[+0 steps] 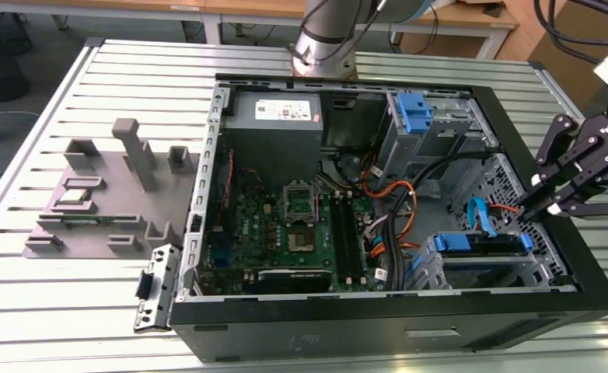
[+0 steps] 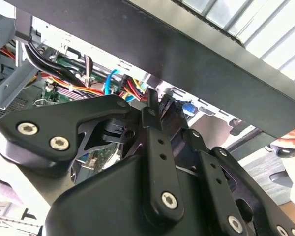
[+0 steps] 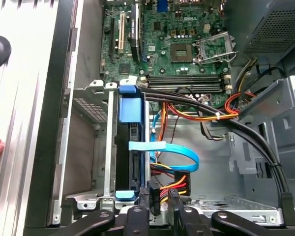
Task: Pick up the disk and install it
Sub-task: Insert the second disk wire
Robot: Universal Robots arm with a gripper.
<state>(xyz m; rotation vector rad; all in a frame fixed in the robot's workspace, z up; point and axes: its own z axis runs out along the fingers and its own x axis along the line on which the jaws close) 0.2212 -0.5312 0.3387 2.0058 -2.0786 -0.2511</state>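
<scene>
First wrist view: disk (image 3: 132, 147) seated in its bay.
My fingers (image 3: 160, 199) hover just beside it, nearly closed, holding nothing; installation looks done, as far as I can judge.

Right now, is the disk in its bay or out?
In: the disk sits edge-on in the case's bay, blue rails at both ends. The gripper holds nothing.

An open computer case (image 1: 387, 318) lies on a slatted table (image 1: 76, 311); a grey parts fixture (image 1: 107, 202) sits at its nine o'clock.
</scene>
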